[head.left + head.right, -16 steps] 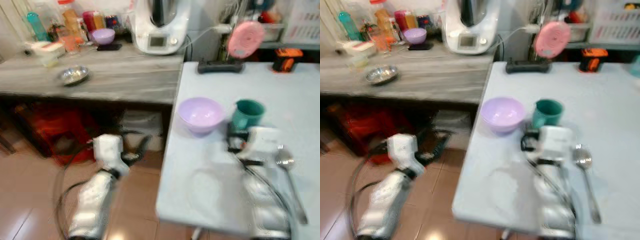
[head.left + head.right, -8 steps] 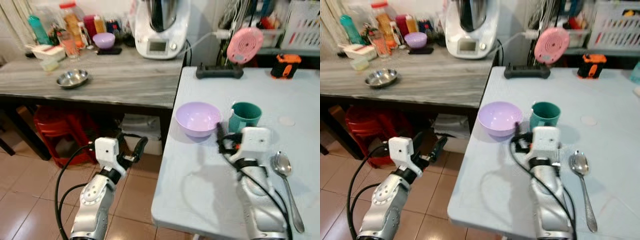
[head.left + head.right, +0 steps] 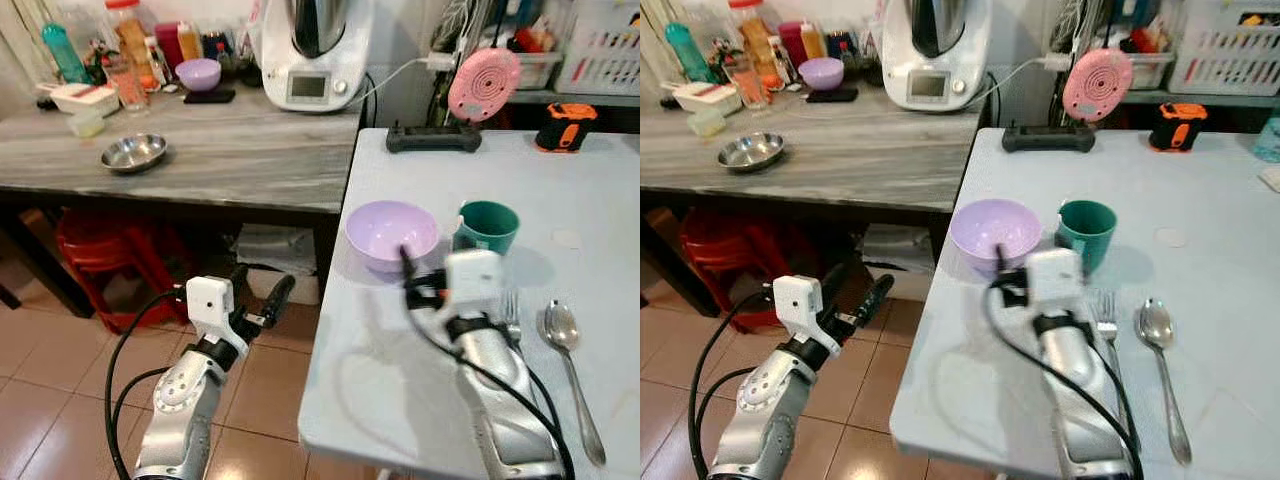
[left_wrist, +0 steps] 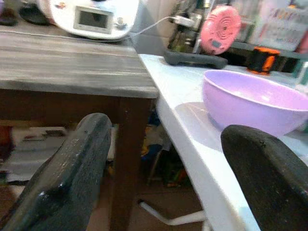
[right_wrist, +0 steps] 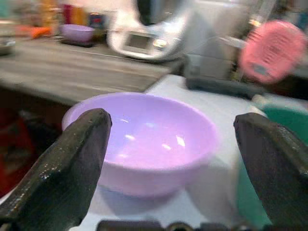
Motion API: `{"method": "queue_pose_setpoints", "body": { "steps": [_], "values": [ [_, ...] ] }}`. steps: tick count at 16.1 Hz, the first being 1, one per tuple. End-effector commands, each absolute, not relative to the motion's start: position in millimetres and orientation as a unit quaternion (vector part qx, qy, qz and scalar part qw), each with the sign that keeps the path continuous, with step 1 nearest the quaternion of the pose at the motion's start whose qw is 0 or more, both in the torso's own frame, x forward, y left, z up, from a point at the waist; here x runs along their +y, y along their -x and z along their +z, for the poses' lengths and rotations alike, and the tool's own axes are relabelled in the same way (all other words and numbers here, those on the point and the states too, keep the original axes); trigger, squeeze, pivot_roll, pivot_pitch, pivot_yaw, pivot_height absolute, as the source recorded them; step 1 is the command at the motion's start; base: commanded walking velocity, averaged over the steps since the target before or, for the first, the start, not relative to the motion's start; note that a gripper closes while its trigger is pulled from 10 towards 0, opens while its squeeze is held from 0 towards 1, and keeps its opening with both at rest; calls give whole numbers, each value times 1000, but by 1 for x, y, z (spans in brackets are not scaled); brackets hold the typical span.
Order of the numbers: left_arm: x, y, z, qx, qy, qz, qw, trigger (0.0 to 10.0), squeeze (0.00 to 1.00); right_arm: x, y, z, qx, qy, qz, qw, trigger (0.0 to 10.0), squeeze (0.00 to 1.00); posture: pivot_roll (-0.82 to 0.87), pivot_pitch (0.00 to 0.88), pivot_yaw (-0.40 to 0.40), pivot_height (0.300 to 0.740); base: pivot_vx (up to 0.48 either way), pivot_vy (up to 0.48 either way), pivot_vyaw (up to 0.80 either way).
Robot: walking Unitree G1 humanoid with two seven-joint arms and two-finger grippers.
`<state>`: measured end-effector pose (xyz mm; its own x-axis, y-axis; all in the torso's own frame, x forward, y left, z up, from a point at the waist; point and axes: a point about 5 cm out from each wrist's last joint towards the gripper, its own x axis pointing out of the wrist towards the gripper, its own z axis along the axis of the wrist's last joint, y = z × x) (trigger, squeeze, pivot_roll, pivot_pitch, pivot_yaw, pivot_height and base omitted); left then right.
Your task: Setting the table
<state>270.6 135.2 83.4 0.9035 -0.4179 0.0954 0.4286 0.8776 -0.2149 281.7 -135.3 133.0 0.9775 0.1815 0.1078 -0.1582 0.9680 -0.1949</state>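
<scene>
Just now the right arm lies stretched forward across the pale blue table (image 3: 600, 180), forearm low over the top, its white wrist block close to the near side of the lilac bowl (image 3: 391, 232). The right gripper (image 5: 173, 159) points straight at that bowl; in the right wrist view its two black fingers (image 5: 62, 168) stand wide apart with the bowl framed between them, touching nothing and holding nothing. The bowl sits upright near the table's left edge, at about eleven o'clock from the wrist block. Just beside it, toward three o'clock, stands a green cup (image 3: 485, 226), upright, and the two look close enough to nearly touch, though I cannot tell whether they do. A fork (image 3: 512, 318) lies flat just at the right side of the forearm, and a spoon (image 3: 568, 360) lies further toward three o'clock, bowl end pointing to twelve.

The left arm hangs off the table, bent at the elbow and raised over the tiled floor (image 3: 40, 400), beside the table's left edge. The left gripper (image 4: 163, 178) is spread wide and empty, its fingers (image 4: 72, 178) aimed toward the table edge and the bowl beyond.

Between ten and eleven o'clock, on the wooden counter (image 3: 220, 150), stand a white kitchen machine (image 3: 310, 50) and a steel dish (image 3: 133, 153).
</scene>
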Motion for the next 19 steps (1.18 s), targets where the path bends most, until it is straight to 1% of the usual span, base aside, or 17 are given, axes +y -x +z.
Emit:
{"method": "queue_pose_setpoints", "body": {
  "steps": [1, 2, 3, 5, 9, 11, 15, 17, 19],
  "values": [
    [141, -265, 83, -24, 121, -241, 963, 10000, 0, -121, -282, 141, -81, 113, 133, 981, 10000, 0, -76, 6, 80, 740, 0, 0, 0],
    [141, -262, 83, -24, 120, -252, 960, 10000, 0, -117, -282, 139, -78, 125, 149, 978, 10000, 0, -76, 6, 80, 740, 0, 0, 0],
    [141, -260, 86, -31, 101, -272, 957, 10000, 0, -112, -282, 136, -67, 140, 176, 972, 10000, 0, -77, 10, 77, 740, 0, 0, 0],
    [141, -259, 86, -30, 97, -280, 955, 10000, 0, -109, -283, 134, -60, 174, 207, 961, 10000, 0, -77, 12, 77, 740, 0, 0, 0],
    [137, -256, 86, -29, 106, -302, 947, 10000, 0, -118, -295, 138, -39, 216, 233, 947, 10000, 0, -81, 21, 75, 740, 0, 0, 0],
    [133, -253, 87, -32, 104, -325, 940, 10000, 0, -129, -308, 139, -10, 235, 244, 941, 10000, 0, -83, 25, 75, 740, 0, 0, 0],
    [134, -253, 87, -30, 102, -325, 940, 10000, 0, -127, -319, 137, 15, 254, 281, 925, 10000, 0, -82, 30, 77, 740, 0, 0, 0],
    [134, -251, 87, -27, 101, -328, 939, 10000, 0, -122, -328, 138, 17, 275, 300, 913, 10000, 0, -78, 39, 74, 740, 0, 0, 0],
    [133, -250, 86, -24, 100, -330, 938, 10000, 0, -123, -336, 139, 23, 302, 309, 902, 10000, 0, -74, 44, 73, 740, 0, 0, 0]
  ]
}}
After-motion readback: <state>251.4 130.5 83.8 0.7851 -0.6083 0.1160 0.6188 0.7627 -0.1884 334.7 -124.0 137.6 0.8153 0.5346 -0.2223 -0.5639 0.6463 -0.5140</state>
